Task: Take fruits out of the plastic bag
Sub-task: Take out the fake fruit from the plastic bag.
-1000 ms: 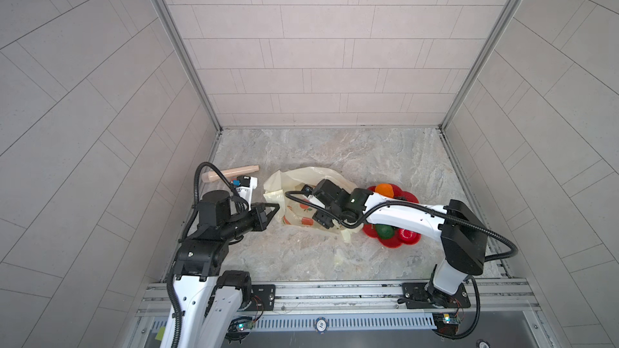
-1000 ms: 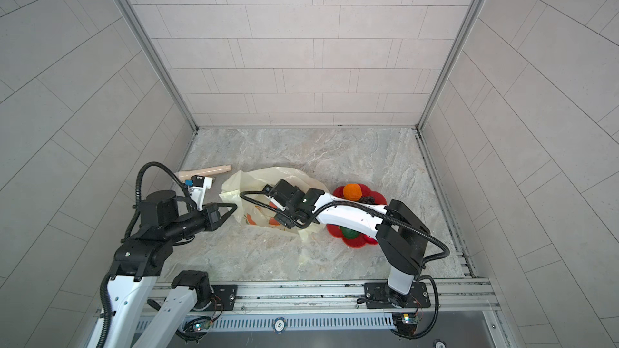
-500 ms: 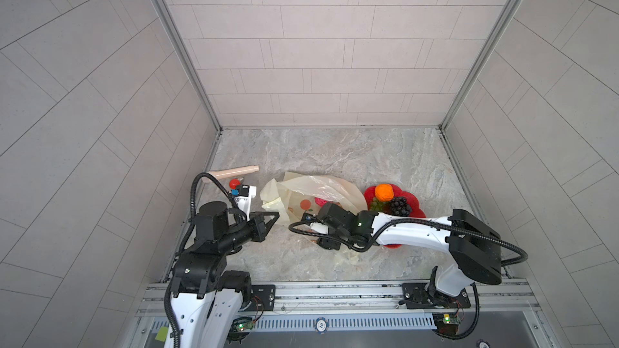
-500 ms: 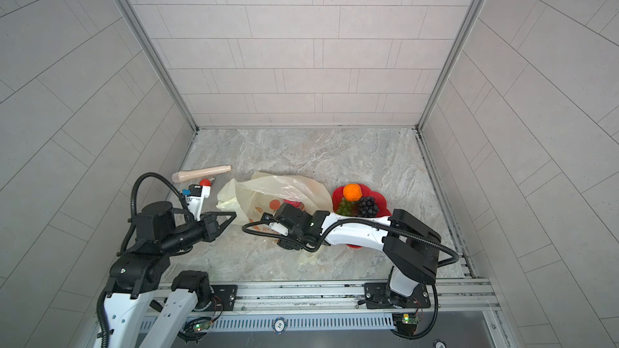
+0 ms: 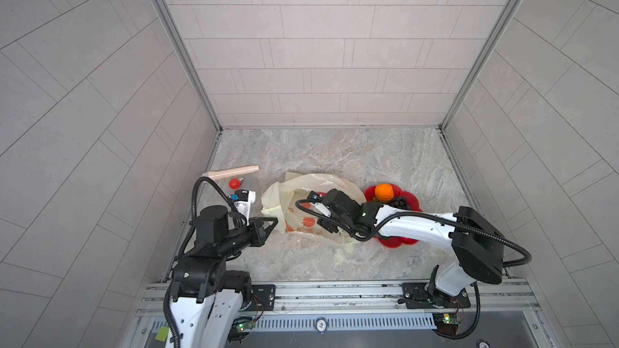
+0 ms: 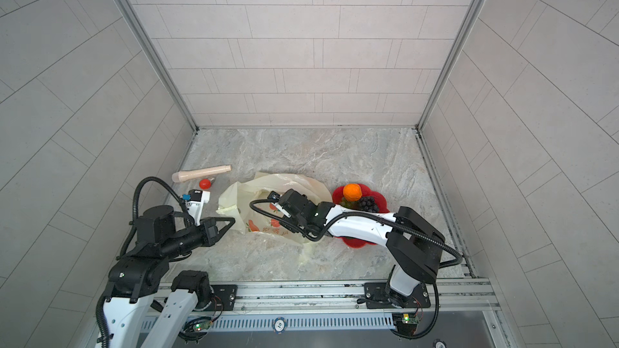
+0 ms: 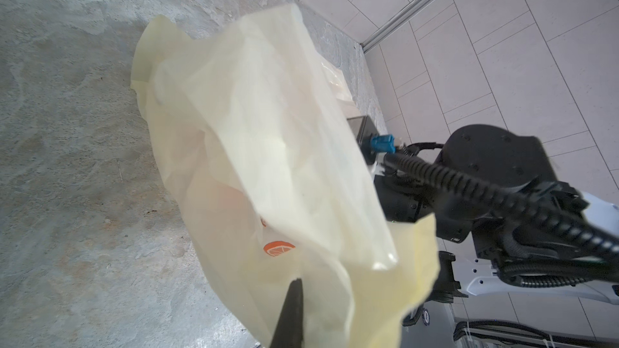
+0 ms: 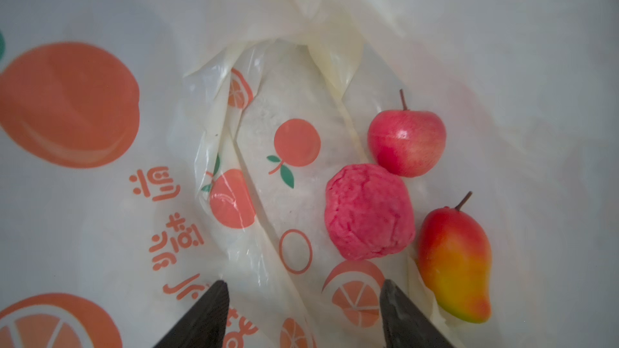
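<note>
The pale-yellow plastic bag (image 5: 303,186) (image 6: 264,183) lies mid-table, printed with oranges. My left gripper (image 5: 275,220) (image 6: 232,219) is shut on the bag's left edge; in the left wrist view the film (image 7: 268,135) drapes over the one finger that shows (image 7: 296,296). My right gripper (image 8: 303,287) is open inside the bag with nothing between its fingers. Just beyond it lie a pink wrinkly fruit (image 8: 368,212), a red round fruit (image 8: 407,143) and a red-yellow oval fruit (image 8: 455,262). An orange (image 5: 384,192) and dark purple grapes (image 5: 400,202) sit on the plate.
The red flower-shaped plate (image 5: 392,242) (image 6: 382,197) lies right of the bag, partly under my right arm. A beige cylinder (image 5: 231,173) and a small red ball with a metal tip (image 5: 234,182) lie by the left wall. Walls enclose three sides.
My right wrist dipped toward the front half a second ago and is back over the bag's mouth. The left gripper stayed shut on the bag's edge, drifting slightly toward the front.
</note>
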`<action>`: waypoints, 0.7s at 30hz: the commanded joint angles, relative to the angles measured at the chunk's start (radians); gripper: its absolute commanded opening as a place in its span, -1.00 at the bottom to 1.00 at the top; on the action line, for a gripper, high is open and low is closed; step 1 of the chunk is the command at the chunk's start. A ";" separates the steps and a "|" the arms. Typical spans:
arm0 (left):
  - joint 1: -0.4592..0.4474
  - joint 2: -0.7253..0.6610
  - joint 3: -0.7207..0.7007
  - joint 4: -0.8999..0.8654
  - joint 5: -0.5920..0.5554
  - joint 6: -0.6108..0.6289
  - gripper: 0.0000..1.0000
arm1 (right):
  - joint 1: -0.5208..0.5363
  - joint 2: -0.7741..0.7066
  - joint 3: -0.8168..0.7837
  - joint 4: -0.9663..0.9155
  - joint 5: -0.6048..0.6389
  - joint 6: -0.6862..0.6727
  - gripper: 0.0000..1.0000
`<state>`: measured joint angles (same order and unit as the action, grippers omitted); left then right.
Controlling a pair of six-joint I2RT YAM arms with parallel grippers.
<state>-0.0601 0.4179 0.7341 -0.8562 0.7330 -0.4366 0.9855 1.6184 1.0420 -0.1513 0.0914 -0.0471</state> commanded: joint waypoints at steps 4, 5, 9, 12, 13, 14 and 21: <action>-0.004 -0.013 -0.008 -0.016 0.011 0.003 -0.93 | 0.079 0.074 0.077 -0.027 -0.068 -0.049 0.46; -0.005 -0.013 -0.008 -0.015 0.008 0.003 -0.93 | 0.094 0.081 0.076 -0.031 -0.085 -0.055 0.45; -0.006 -0.011 -0.008 -0.016 0.003 0.001 -0.93 | 0.107 0.079 0.014 0.009 -0.141 -0.035 0.41; -0.004 -0.008 -0.008 -0.016 0.001 -0.001 -0.93 | 0.106 0.077 -0.027 0.020 -0.121 -0.045 0.40; -0.004 -0.006 -0.008 -0.016 0.000 -0.001 -0.93 | 0.105 0.078 -0.029 0.015 -0.104 -0.048 0.40; -0.004 -0.005 -0.007 -0.015 0.000 0.001 -0.93 | 0.098 0.075 -0.027 0.005 -0.092 -0.052 0.40; -0.004 -0.008 -0.009 -0.014 0.002 -0.002 -0.93 | 0.050 0.059 0.043 -0.013 0.037 -0.004 0.42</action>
<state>-0.0605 0.4149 0.7322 -0.8696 0.7326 -0.4366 1.0504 1.6943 1.0492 -0.1616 0.0536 -0.0700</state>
